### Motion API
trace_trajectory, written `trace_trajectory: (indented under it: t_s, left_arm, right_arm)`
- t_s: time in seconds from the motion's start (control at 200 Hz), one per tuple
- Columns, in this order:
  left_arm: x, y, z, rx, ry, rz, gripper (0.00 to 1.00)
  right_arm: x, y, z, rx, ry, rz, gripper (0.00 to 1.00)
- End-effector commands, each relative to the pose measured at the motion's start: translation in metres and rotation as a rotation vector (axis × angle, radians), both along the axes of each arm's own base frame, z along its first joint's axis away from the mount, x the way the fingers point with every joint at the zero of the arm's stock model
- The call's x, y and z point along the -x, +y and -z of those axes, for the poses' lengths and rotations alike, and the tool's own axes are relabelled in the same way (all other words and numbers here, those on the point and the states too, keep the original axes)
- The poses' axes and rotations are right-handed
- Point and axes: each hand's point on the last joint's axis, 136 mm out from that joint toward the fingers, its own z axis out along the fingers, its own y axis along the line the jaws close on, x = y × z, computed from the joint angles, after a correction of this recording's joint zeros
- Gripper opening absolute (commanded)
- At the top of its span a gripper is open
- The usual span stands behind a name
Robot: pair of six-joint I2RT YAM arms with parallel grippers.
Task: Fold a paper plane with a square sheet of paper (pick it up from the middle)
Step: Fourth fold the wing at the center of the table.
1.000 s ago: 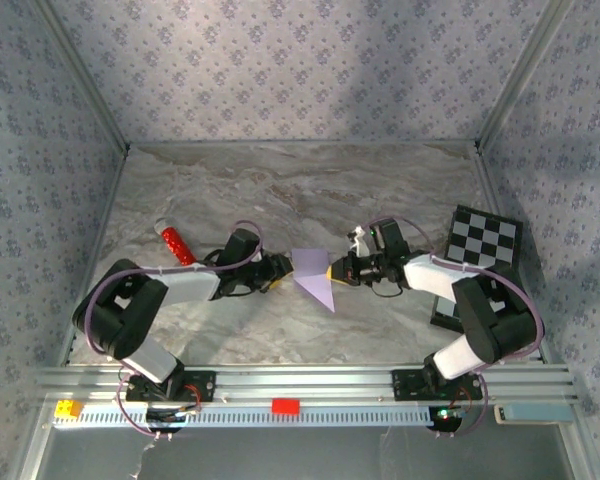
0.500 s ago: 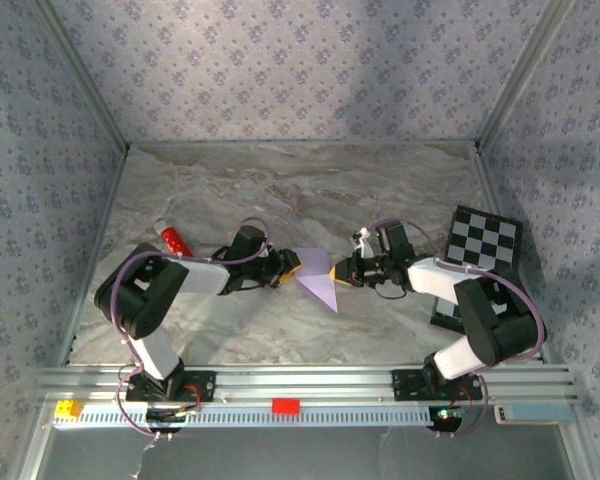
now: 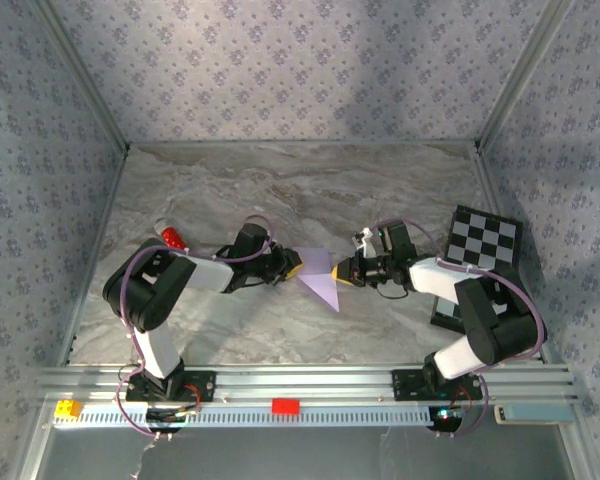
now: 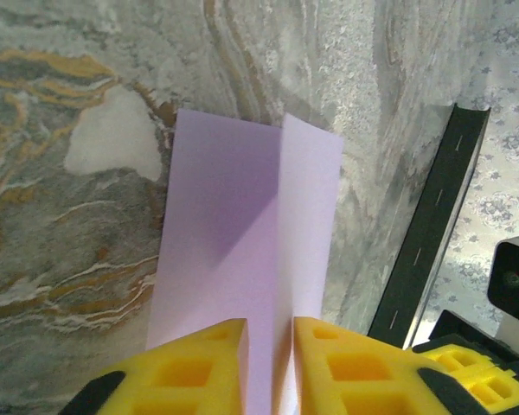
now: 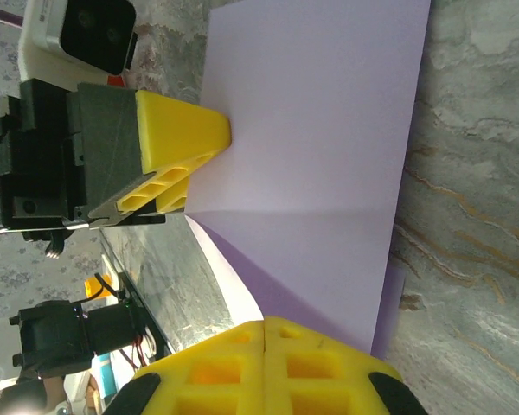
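Note:
The square sheet of paper [image 3: 318, 275] is pale lilac, folded along a crease, and held above the middle of the marble table. My right gripper [image 3: 337, 272] is shut on its right edge, the pads [image 5: 265, 324] pressed flat together on the paper [image 5: 329, 130]. My left gripper [image 3: 295, 265] sits at the paper's left edge. Its yellow jaws [image 4: 270, 324] stand a narrow gap apart, with the paper's [image 4: 242, 225] raised fold running between them. One left finger [image 5: 186, 134] rests against the sheet in the right wrist view.
A black-and-white checkered board [image 3: 485, 238] leans at the right of the table. A small red cylinder [image 3: 170, 237] lies at the left, behind the left arm. Patterned walls and metal rails enclose the table.
The left arm has swung in toward the paper, and its jaws have narrowed round the left edge. The right gripper has kept its hold and barely moved.

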Motion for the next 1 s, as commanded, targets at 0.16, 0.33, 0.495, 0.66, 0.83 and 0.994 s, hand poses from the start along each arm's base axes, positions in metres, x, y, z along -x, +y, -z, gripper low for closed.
trace_trajectory:
  t_s: [0.16,0.33,0.495,0.66,0.83,0.994]
  left_arm:
    - [-0.009,0.003,-0.016,0.009,-0.057,-0.040,0.10]
    - [-0.006,0.021,-0.022,-0.048,-0.083,-0.099,0.09]
    - [0.000,0.032,-0.030,-0.110,-0.099,-0.129,0.08]
    - [0.002,0.042,-0.041,-0.143,-0.129,-0.163,0.08]
    - [0.003,0.044,-0.045,-0.153,-0.134,-0.172,0.08]
    - [0.002,0.042,-0.048,-0.150,-0.140,-0.177,0.09]
  right_arm:
    - [0.004,-0.011,0.005,0.101,-0.004,-0.002,0.17]
    - [0.002,-0.026,-0.002,0.284,-0.105,0.029,0.29]
    - [0.002,-0.029,-0.015,0.361,-0.229,0.038,0.36]
    - [0.006,-0.012,-0.029,0.395,-0.391,-0.018,0.38]
    - [0.026,0.030,-0.032,0.508,-0.791,-0.214,0.38]
    - [0.042,0.053,-0.031,0.579,-1.043,-0.276,0.38]
